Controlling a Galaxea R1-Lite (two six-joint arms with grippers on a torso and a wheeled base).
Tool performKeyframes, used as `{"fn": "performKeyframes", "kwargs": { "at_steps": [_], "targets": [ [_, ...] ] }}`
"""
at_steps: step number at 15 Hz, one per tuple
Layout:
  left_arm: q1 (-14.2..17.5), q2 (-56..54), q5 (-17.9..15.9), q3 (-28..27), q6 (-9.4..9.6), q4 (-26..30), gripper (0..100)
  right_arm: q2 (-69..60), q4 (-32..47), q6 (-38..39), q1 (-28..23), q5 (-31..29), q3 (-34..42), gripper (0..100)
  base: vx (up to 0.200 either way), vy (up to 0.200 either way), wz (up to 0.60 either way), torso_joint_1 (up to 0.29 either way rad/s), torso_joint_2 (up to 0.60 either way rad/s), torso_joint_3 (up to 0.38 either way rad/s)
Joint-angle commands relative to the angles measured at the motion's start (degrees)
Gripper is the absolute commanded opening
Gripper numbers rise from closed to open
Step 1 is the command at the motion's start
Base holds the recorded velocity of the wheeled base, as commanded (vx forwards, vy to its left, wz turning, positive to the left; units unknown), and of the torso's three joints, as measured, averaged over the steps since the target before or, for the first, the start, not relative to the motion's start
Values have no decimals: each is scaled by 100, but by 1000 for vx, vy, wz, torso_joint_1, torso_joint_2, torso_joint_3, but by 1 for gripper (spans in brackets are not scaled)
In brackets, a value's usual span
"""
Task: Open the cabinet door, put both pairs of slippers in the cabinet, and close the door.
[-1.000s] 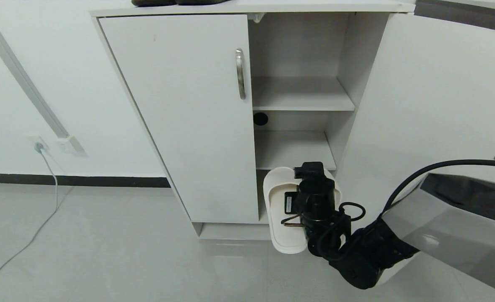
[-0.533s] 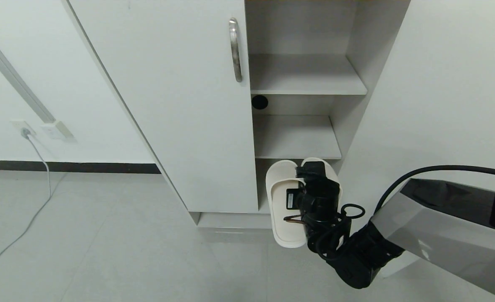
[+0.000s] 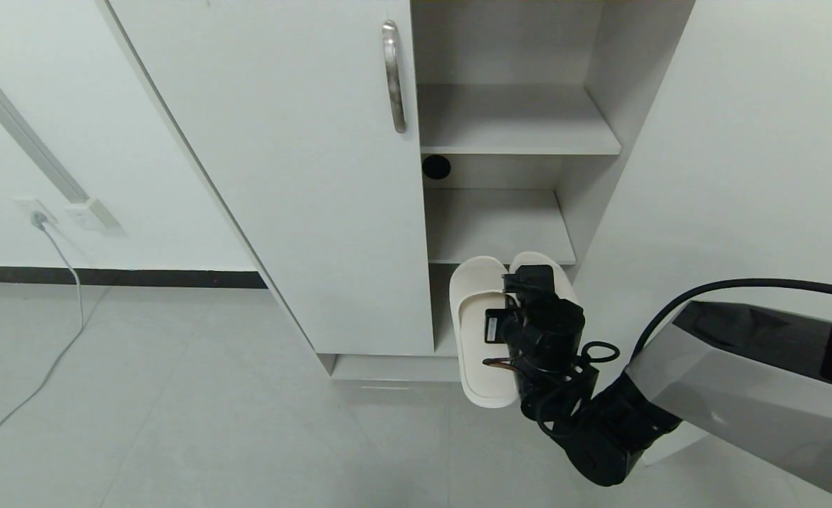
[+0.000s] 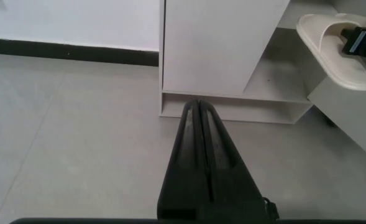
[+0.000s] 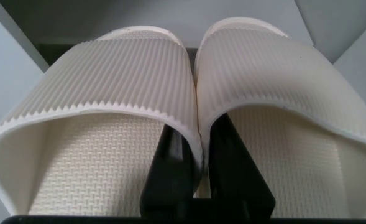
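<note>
Two slippers: a cream pair of slippers (image 3: 473, 331), side by side with footbeds up, is held off the floor (image 3: 211, 437) in front of the white cabinet (image 3: 603, 92), toes toward it and heels out over the tiles.
Right gripper: my right gripper (image 3: 528, 282) comes in from the heel end with one finger inside each slipper, pinching the two inner walls together. In the wrist view the ribbed straps arch over the black fingers (image 5: 170, 168).
Where the pair sits: at the mouth of the lowest compartment (image 4: 276, 87), just under the front edge of the lower shelf (image 3: 493, 226). I cannot tell how far the toes reach inside.
Left gripper: my left gripper (image 4: 199, 102) hangs low above the floor, well apart from the pair. Its jaws are pressed flat together with nothing between them, and it points toward the cabinet's base.
Right door: the right door (image 3: 740, 162) stands swung wide open, beside my right arm.
Left door: the left door (image 3: 296, 176) is closed, its metal handle (image 3: 392, 74) upright along the inner edge.
Inside: the upper shelf (image 3: 514, 123) lies above the lower shelf, with a round hole (image 3: 435, 166) in the back panel between them.
Surroundings: a wall socket (image 3: 34, 215) sits on the wall to the cabinet's left. A grey cable (image 3: 49, 353) trails from it down across the floor, and a dark baseboard (image 3: 105, 276) runs along the foot of the wall.
</note>
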Motion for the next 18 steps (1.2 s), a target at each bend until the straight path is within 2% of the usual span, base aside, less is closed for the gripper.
{"fn": "performKeyframes", "kwargs": {
  "at_steps": [1, 2, 11, 16, 18],
  "targets": [
    [2, 9, 0, 1, -4, -6, 0, 32, 7, -2, 0, -3, 30, 0, 0, 0, 0, 0, 0, 0],
    [2, 9, 0, 1, -4, -6, 0, 58, 7, -2, 0, 6, 30, 0, 0, 0, 0, 0, 0, 0],
    [2, 9, 0, 1, -4, 2, 0, 6, -45, -108, -8, 155, 144, 0, 200, 0, 0, 2, 2, 1],
    [2, 9, 9, 1, 4, -6, 0, 23, 7, -90, -140, 305, 56, 0, 0, 0, 0, 0, 0, 0],
    [2, 9, 9, 1, -4, -6, 0, 129, 86, -108, -228, 305, -225, 0, 0, 0, 0, 0, 0, 0]
  ]
}}
